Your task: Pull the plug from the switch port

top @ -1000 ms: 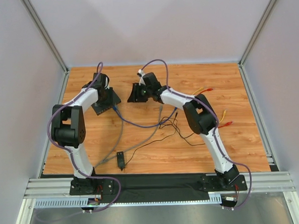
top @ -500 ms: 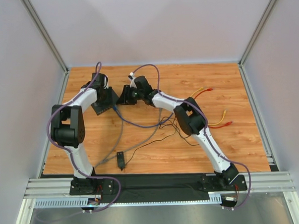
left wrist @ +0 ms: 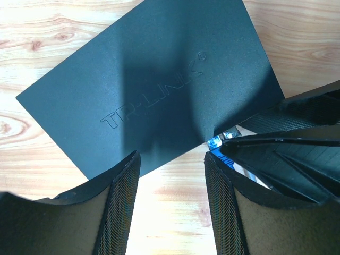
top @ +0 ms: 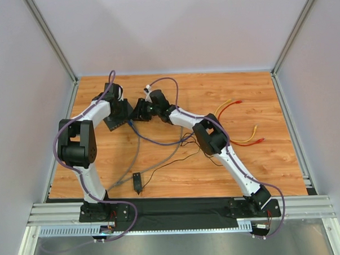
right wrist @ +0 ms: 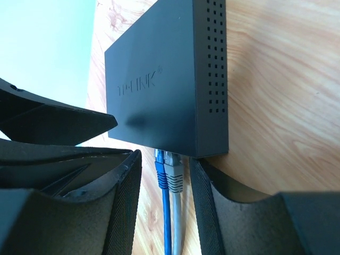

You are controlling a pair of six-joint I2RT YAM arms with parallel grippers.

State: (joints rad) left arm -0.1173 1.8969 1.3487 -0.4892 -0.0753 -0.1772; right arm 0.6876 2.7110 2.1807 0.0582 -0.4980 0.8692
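The switch (top: 126, 116) is a flat black box at the back left of the table; it fills the left wrist view (left wrist: 154, 85). A blue plug (right wrist: 161, 169) and a grey plug (right wrist: 175, 172) sit side by side in ports on the switch's (right wrist: 159, 79) near edge. My right gripper (right wrist: 166, 167) is open, one finger on each side of the two plugs, with thin gaps showing. My left gripper (left wrist: 171, 175) hovers open at the switch's edge, only bare wood between its fingers. The two grippers (top: 117, 106) (top: 140, 111) stand close together over the switch.
Blue and grey cables (top: 138, 146) run from the switch toward the near edge. A small black adapter block (top: 137, 182) on a thin black wire lies near the front. Loose orange, yellow and red cables (top: 245, 140) lie at the right. Enclosure walls surround the table.
My right arm has swung left across the table, bringing its gripper up to the switch's port edge. The left arm and the switch have not moved.
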